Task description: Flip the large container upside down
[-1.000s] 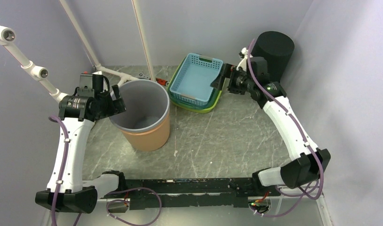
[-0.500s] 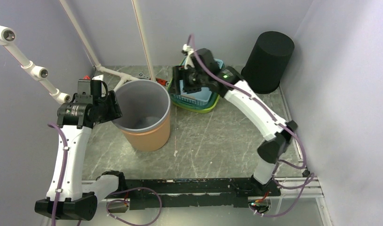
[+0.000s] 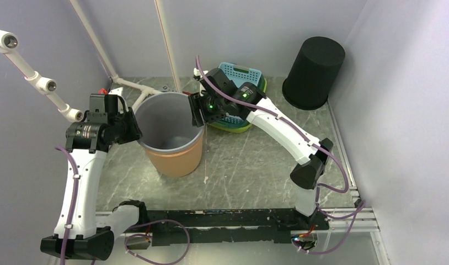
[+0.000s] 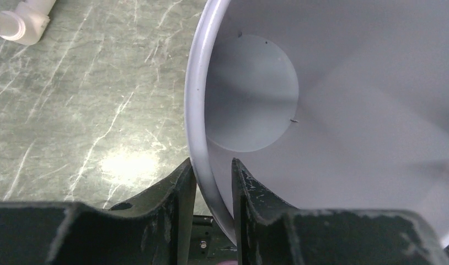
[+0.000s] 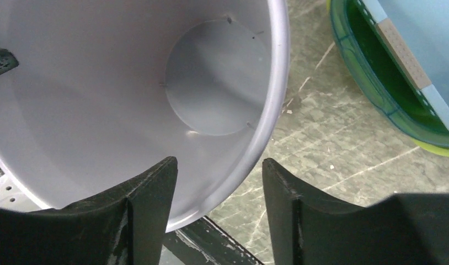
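Observation:
The large container point(image 3: 174, 160) is a bin, orange outside and grey inside, standing upright with its mouth up at the left middle of the table. My left gripper point(image 3: 135, 123) sits at its left rim. In the left wrist view the gripper point(image 4: 213, 168) has one finger outside and one inside the container point(image 4: 332, 110), both still closing on the rim. My right gripper point(image 3: 198, 110) hangs over the right rim. In the right wrist view it point(image 5: 219, 165) straddles the container point(image 5: 128, 83) with jaws apart, and bare table shows beside the outer finger.
A blue basket point(image 3: 241, 72) nested in a green one point(image 3: 236, 126) stands just behind the right gripper. A black upturned bin point(image 3: 313, 72) is in the back right corner. White pipes point(image 3: 128, 85) run along the back left. A small scrap point(image 3: 205, 179) lies near the container's base.
The right arm swung from the back right, over the baskets, to the container's right rim, its jaws narrowing. The left jaws nearly closed onto the left rim. The container has barely shifted.

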`<state>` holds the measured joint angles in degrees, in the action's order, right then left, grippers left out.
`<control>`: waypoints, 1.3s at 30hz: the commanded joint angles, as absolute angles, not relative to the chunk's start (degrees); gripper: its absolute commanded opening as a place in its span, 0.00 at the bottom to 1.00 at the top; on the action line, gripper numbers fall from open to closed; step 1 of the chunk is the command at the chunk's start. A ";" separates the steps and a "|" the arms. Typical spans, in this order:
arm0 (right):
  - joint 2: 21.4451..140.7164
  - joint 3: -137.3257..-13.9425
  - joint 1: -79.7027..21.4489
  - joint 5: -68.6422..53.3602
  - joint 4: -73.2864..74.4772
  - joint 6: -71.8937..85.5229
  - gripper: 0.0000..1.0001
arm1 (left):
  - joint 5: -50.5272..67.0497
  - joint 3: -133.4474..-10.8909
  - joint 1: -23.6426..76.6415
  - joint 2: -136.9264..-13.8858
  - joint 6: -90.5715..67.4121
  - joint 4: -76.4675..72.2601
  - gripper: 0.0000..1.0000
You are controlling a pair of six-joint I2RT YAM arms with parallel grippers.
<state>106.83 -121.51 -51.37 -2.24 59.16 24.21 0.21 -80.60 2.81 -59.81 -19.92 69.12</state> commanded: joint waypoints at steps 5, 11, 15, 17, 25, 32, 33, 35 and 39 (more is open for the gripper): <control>107.72 -126.35 -51.49 2.32 63.08 23.04 0.58 | 7.53 -80.37 2.82 -58.24 -16.64 65.66 0.22; 108.20 -126.60 -51.50 3.99 62.98 23.93 0.53 | 9.24 -80.88 2.81 -57.76 -15.82 66.00 0.15; 106.95 -126.62 -51.56 4.91 63.38 24.41 0.33 | 12.15 -81.25 2.82 -57.80 -15.84 66.25 0.12; 105.82 -126.36 -51.66 5.60 63.71 24.53 0.23 | 14.42 -81.72 2.82 -58.31 -15.89 66.40 0.13; 98.89 -122.31 -51.55 11.82 67.26 23.59 0.00 | 21.73 -84.79 2.84 -59.97 -17.39 65.96 0.55; 95.37 -120.51 -50.93 15.13 71.67 22.23 0.00 | 32.96 -81.79 2.81 -60.43 -20.85 60.80 0.64; 95.02 -119.55 -50.42 15.43 71.60 22.51 0.00 | 34.02 -81.27 2.94 -60.67 -20.83 60.49 0.64; 94.38 -117.57 -48.91 14.67 70.51 23.01 0.00 | 36.50 -80.46 3.02 -61.21 -20.96 60.01 0.64; 93.58 -113.97 -44.49 10.28 68.10 23.99 0.00 | 37.29 -79.32 3.94 -61.69 -20.07 61.05 0.65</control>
